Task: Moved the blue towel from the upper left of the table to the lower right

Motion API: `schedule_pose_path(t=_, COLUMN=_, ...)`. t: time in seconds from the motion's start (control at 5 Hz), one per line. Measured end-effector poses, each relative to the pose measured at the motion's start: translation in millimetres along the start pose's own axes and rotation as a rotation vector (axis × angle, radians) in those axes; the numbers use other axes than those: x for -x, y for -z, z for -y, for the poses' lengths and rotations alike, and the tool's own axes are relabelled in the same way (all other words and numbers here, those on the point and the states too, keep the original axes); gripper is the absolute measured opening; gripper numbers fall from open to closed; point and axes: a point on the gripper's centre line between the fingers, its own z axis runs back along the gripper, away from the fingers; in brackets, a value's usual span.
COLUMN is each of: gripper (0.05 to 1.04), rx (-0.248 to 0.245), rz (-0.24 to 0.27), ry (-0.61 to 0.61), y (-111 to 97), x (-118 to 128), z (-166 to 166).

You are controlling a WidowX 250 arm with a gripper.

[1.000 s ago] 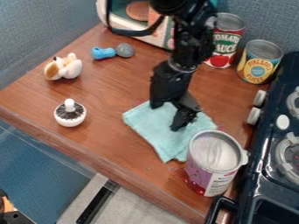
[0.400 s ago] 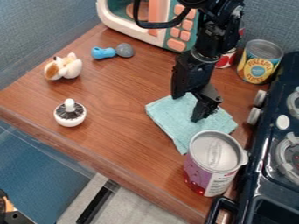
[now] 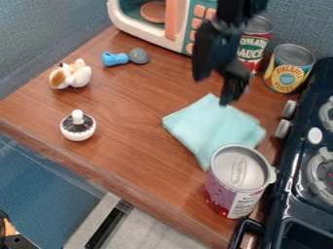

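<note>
end effector (image 3: 215, 91): blurred | stove (image 3: 300, 163), microwave (image 3: 144, 33): edge-cut | tomato can (image 3: 253, 47): partly hidden

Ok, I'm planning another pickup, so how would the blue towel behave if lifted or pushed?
The towel would probably hang floppy, since it is cloth with soft, uneven edges. It looks light for its spread, as it seems thin. Pushed toward the purple can, it would likely bunch up rather than roll, since it lies flat.

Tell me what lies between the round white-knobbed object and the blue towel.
Bare brown tabletop separates the round white-knobbed object from the towel, as the camera view shows.
</note>
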Motion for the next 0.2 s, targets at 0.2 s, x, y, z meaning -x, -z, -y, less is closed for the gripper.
schedule_pose_path(t=0.2, gripper=0.999, rx=0.024, rz=-0.034, ry=-0.025, y=-29.0, x=-7.0, z=13.9)
